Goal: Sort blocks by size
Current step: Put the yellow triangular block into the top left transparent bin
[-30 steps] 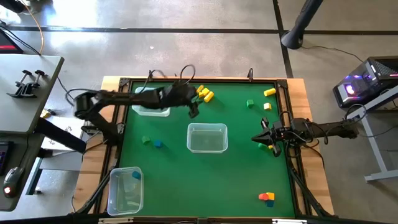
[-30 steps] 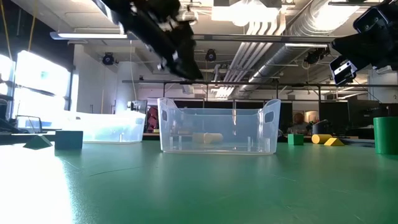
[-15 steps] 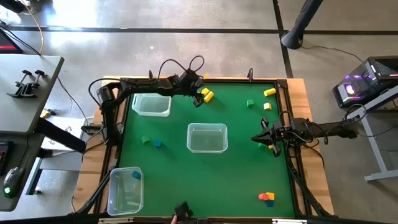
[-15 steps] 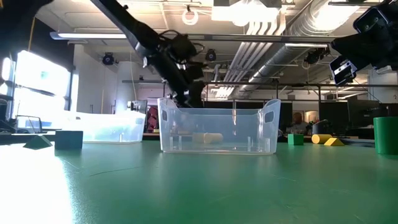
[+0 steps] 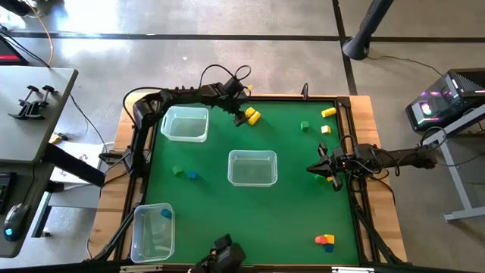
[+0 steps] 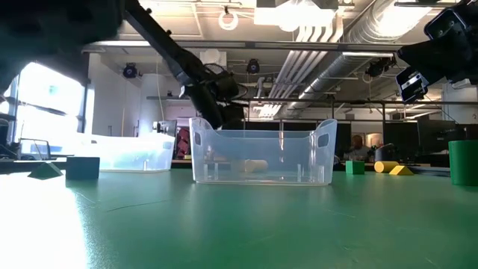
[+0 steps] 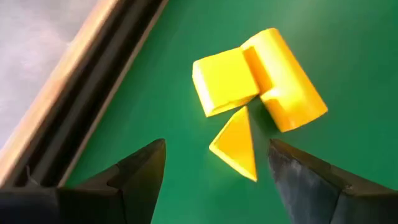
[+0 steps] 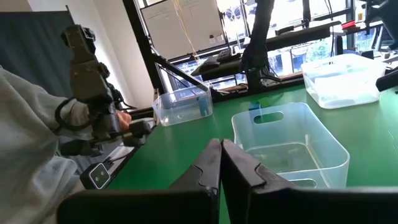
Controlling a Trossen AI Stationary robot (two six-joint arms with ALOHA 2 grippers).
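Observation:
Three yellow blocks lie together on the green mat near the far edge: a square one (image 7: 225, 81), a round-topped one (image 7: 286, 81) and a wedge (image 7: 236, 144); they also show in the high view (image 5: 250, 115). My left gripper (image 7: 214, 180) (image 5: 239, 114) is open just above and beside them, with the wedge ahead of the gap between its fingers. It touches nothing. My right gripper (image 8: 221, 165) (image 5: 322, 168) is shut and empty at the table's right side, next to a green block (image 5: 318, 177) and a small yellow one (image 5: 331, 180).
Clear bins stand at far left (image 5: 186, 123), centre (image 5: 252, 167) and near left (image 5: 153, 231), the last holding a blue block (image 5: 165, 214). Loose blocks: green (image 5: 305, 126), yellow (image 5: 328, 112), green (image 5: 177, 171), blue (image 5: 192, 175), a cluster (image 5: 326, 241). A person (image 8: 37, 124) shows beyond the table.
My left gripper has gone down toward the three yellow blocks, with its arm now stretched along the far edge. A dark object has come into view at the near edge.

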